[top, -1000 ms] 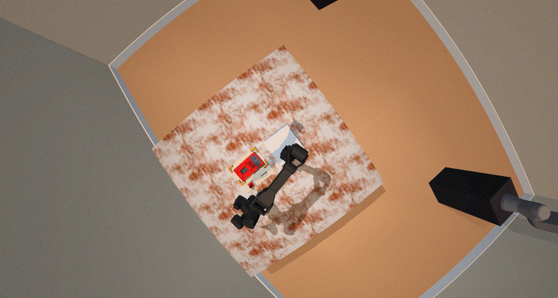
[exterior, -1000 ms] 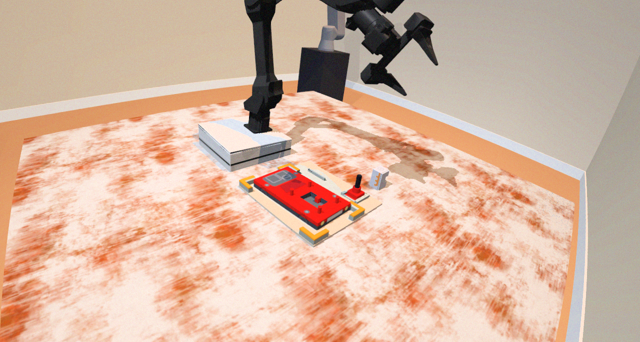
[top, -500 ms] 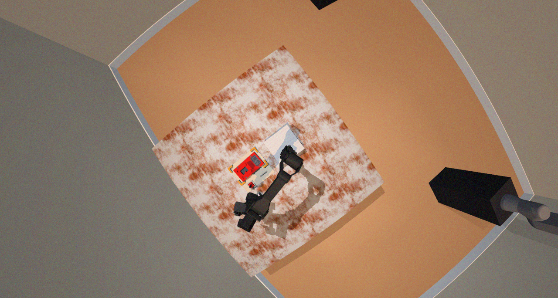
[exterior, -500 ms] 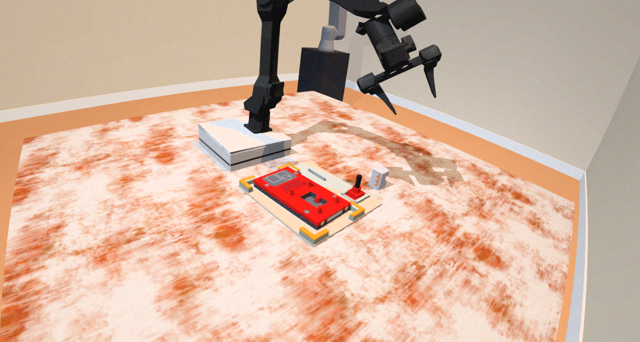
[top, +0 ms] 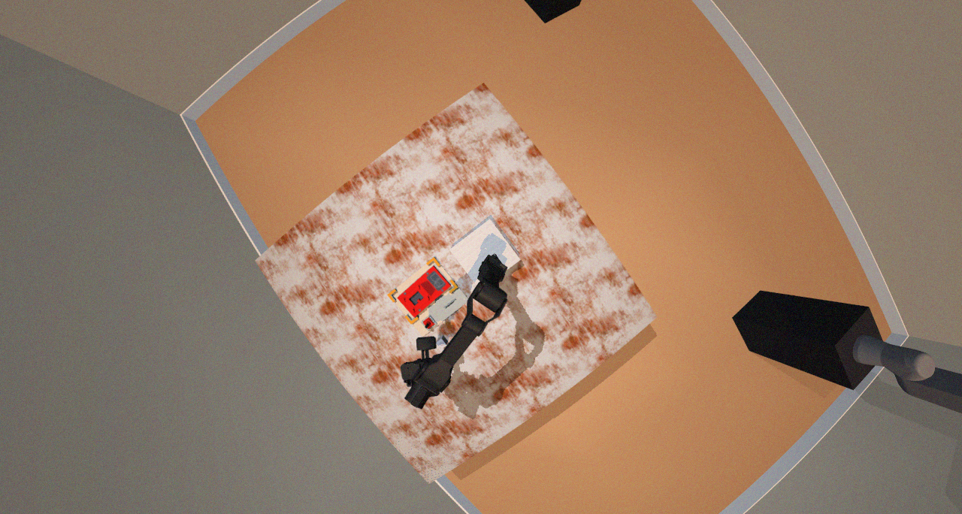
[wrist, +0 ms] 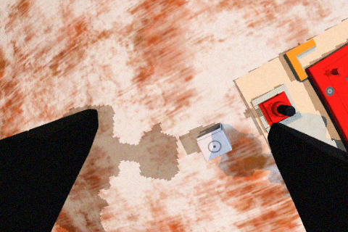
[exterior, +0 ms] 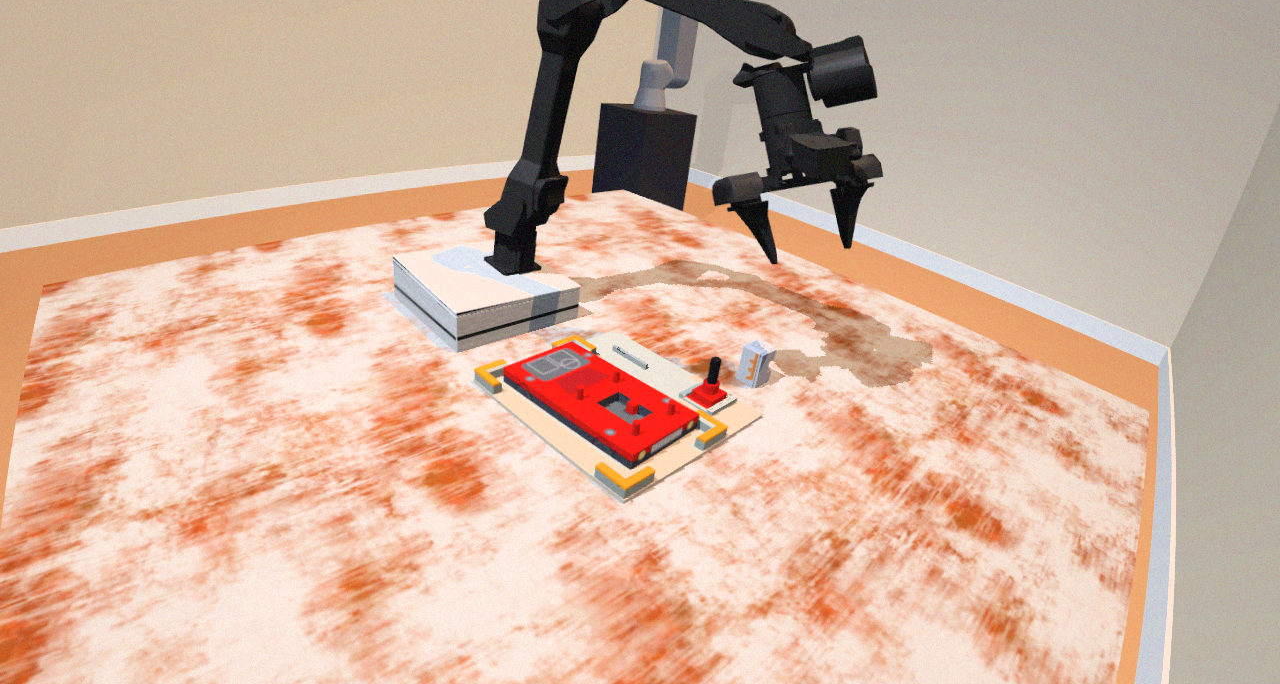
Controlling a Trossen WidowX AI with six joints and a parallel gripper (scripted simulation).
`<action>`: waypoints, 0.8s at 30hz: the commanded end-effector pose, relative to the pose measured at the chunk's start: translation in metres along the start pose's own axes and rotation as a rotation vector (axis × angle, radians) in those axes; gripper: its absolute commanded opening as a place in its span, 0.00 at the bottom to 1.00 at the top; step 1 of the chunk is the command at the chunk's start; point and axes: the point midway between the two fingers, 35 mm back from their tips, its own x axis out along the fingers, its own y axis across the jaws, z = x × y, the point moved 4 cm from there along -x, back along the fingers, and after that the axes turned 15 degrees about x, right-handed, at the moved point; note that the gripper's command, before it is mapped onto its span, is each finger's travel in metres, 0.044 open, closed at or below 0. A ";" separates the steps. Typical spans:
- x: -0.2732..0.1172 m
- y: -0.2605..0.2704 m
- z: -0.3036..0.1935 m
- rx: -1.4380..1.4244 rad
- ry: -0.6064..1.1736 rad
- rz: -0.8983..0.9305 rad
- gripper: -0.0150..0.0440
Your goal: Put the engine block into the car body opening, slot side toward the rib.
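My gripper is open and empty, pointing down high above the table. The small white engine block stands on the table outside the board. In the wrist view it shows between the fingers, far below them. The exterior view shows orange marks on its side; the wrist view shows a ring with a dot on its top. The red car body lies flat on its board. Its opening holds no block, and a small red piece shows in it.
The cream board has orange corner brackets around the car. A red piece with an upright black stick stands near the block. Red pegs rise from the car. The white arm base is behind the board.
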 end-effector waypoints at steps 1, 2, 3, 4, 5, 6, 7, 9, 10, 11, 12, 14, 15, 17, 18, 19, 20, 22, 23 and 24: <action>0.010 -0.001 -0.006 -0.105 0.052 -0.055 1.00; 0.012 -0.001 -0.007 -0.132 0.066 -0.069 1.00; 0.014 -0.002 -0.008 -0.160 0.079 -0.082 1.00; 0.016 -0.002 -0.010 -0.187 0.094 -0.095 1.00; 0.018 -0.003 -0.011 -0.215 0.108 -0.108 1.00; 0.020 -0.004 -0.013 -0.242 0.123 -0.121 1.00; 0.022 -0.004 -0.014 -0.269 0.138 -0.133 1.00; 0.025 -0.005 -0.017 -0.323 0.170 -0.156 1.00; 0.027 -0.006 -0.019 -0.350 0.186 -0.167 1.00; 0.029 -0.007 -0.020 -0.376 0.203 -0.178 1.00; 0.030 -0.008 -0.021 -0.403 0.220 -0.188 1.00; 0.033 -0.012 -0.023 -0.455 0.254 -0.209 1.00; 0.034 -0.013 -0.024 -0.481 0.272 -0.218 1.00; 0.037 -0.016 -0.026 -0.533 0.309 -0.236 1.00; 0.038 -0.018 -0.027 -0.558 0.328 -0.244 1.00; 0.039 -0.019 -0.028 -0.578 0.343 -0.251 1.00; 0.040 -0.020 -0.028 -0.590 0.352 -0.254 1.00; 0.040 -0.020 -0.029 -0.594 0.355 -0.256 1.00; 0.040 -0.020 -0.029 -0.594 0.355 -0.256 1.00; 0.040 -0.020 -0.029 -0.594 0.355 -0.256 1.00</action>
